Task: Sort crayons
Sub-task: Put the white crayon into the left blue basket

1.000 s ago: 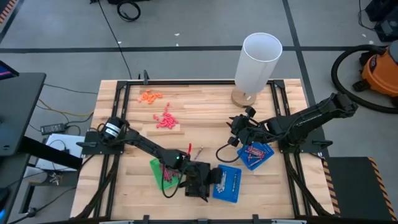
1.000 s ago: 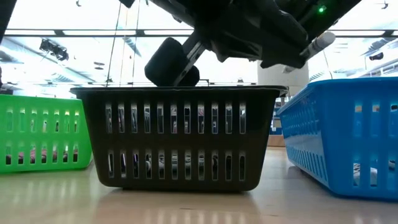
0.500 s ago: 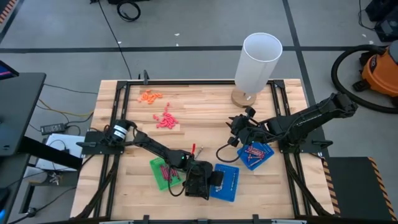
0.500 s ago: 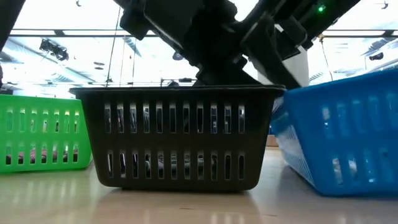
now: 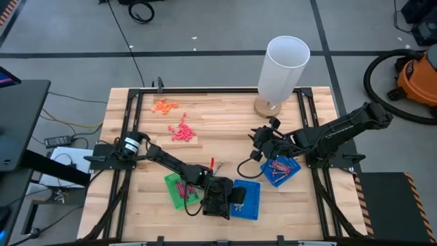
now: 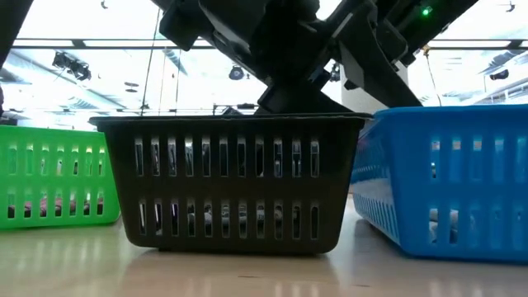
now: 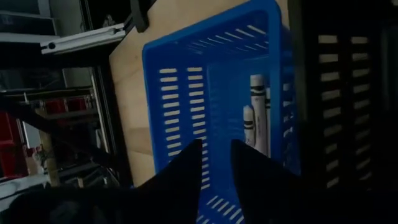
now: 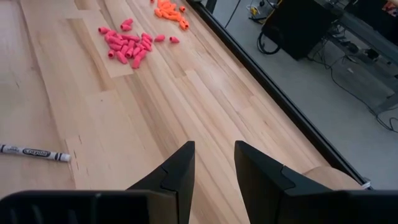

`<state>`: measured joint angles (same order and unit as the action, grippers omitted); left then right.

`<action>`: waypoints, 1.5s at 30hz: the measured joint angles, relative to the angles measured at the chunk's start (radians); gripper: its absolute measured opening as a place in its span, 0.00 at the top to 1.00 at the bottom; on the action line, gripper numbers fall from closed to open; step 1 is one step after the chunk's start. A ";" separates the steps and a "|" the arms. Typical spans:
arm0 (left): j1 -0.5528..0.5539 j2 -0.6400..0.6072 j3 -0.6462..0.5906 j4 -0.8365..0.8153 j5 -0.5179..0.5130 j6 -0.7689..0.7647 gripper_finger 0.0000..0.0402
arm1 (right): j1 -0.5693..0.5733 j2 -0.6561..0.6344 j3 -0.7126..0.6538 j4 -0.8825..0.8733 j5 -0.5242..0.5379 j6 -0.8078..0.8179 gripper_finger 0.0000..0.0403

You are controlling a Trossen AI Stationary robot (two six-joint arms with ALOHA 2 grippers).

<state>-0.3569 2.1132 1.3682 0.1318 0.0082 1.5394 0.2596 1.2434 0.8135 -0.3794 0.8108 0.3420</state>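
Mostly sorted: crayons sit in the slotted blue plastic tray (image 7: 211, 93); one red and one white crayon (image 8: 34, 152) lie loose on the wooden bench (image 8: 155, 112). Both end effectors released, empty.

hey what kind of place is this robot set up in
Most likely a robotics lab or workshop: a wooden table on a bare concrete floor, an orange shop vacuum beside it, loose cables, and small plastic baskets for a sorting trial.
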 joint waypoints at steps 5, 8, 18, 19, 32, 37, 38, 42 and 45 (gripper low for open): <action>-0.007 -0.011 -0.001 -0.006 -0.052 -0.007 0.76 | 0.000 0.000 0.000 -0.001 0.000 0.000 0.70; -0.012 -0.037 -0.001 -0.019 -0.086 -0.017 0.76 | 0.000 0.000 0.000 -0.002 -0.001 0.000 0.70; -0.007 -0.178 0.000 -0.210 -0.182 -0.199 0.77 | 0.003 0.000 0.000 -0.004 -0.004 0.014 0.70; -0.002 -0.189 0.000 -0.239 -0.195 -0.237 0.78 | 0.003 0.000 0.000 -0.003 -0.003 0.014 0.70; 0.130 -0.207 0.000 -0.484 -0.203 -0.944 0.80 | 0.003 0.000 0.000 0.003 -0.003 0.014 0.70; 0.174 -0.207 -0.001 -0.536 -0.169 -1.109 0.80 | 0.003 0.000 0.000 0.003 -0.003 0.014 0.70; 0.182 -0.207 -0.001 -0.542 -0.167 -1.149 0.80 | 0.003 0.000 0.000 0.004 -0.003 0.014 0.70; 0.221 -0.205 -0.001 -0.559 -0.168 -1.351 0.80 | 0.003 0.000 0.000 0.004 -0.003 0.014 0.70; 0.243 -0.197 -0.001 -0.590 -0.169 -1.516 0.80 | 0.003 0.000 0.000 0.004 -0.003 0.014 0.70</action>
<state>-0.1143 1.9160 1.3674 -0.4587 -0.1606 0.0234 0.2623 1.2434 0.8135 -0.3756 0.8074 0.3565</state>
